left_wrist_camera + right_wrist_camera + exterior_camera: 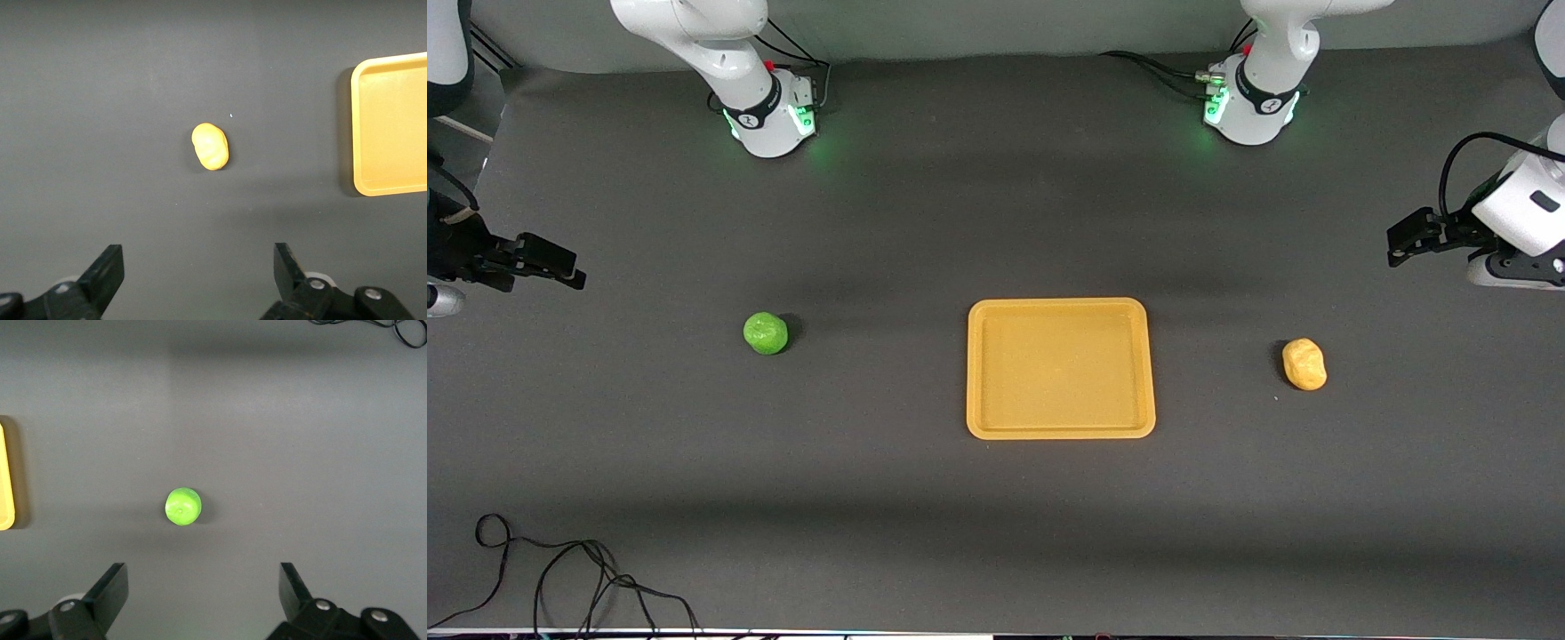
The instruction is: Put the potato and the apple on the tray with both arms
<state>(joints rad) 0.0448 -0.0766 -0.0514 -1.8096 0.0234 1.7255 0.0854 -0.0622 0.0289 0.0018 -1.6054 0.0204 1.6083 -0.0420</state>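
Observation:
The orange-yellow tray [1060, 305] lies flat and empty at the middle of the table. The green apple [766, 333] sits on the table toward the right arm's end. The yellow potato [1304, 364] sits on the table toward the left arm's end. My left gripper [1398, 244] hangs open and empty over the table's left-arm end, apart from the potato. My right gripper [569, 271] hangs open and empty over the right-arm end, apart from the apple. The left wrist view shows the left gripper [199, 267], the potato [210, 147] and a tray [390, 127] corner. The right wrist view shows the right gripper [203, 587] and the apple [183, 506].
A loose black cable [560, 578] lies on the table near the front edge at the right arm's end; it also shows in the right wrist view [400, 330]. The two arm bases [774, 120] stand along the table's back edge. A sliver of the tray's rim [5, 480] shows in the right wrist view.

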